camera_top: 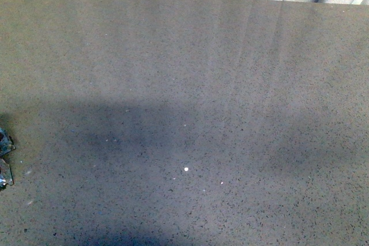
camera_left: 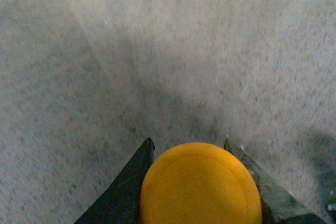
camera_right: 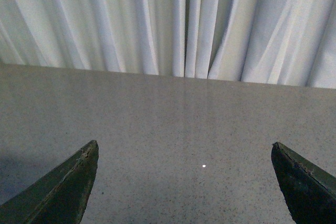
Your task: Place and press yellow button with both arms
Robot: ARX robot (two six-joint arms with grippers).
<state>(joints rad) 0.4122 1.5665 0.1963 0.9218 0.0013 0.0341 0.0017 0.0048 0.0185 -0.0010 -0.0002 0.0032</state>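
Button transport, place step in hand. Left gripper (camera_left: pixel 189 141) is clamped on the yellow button (camera_left: pixel 200 187): cap sits between the two dark fingers (camera_left: pixel 128 187), filling the gap, with the finger tips reaching just past the cap's far edge. Collar and base are hidden under the cap, so I can't tell if the base touches the worktop (camera_left: pixel 157 51) or hangs above it. Ahead of the left gripper there is only bare speckled surface with the gripper's shadow across it.

Right gripper (camera_right: pixel 185 144) is spread wide and holds nothing. Between and beyond its fingers lies bare worktop, with a tiny white speck (camera_right: pixel 203 166) just ahead and a pale curtain (camera_right: pixel 157 19) past the far edge.

In the front view no button shows. There is only a scrap of dark hardware (camera_top: pixel 4 162) at the left edge.

Judgement: placing is not done and pressing has not started. The next move calls for bringing the button toward the open middle area and lowering it base-flat. The left gripper can either let go cleanly without tipping the button or steady it. The right gripper then comes over the cap and pushes straight down. An off-centre push could topple the button.
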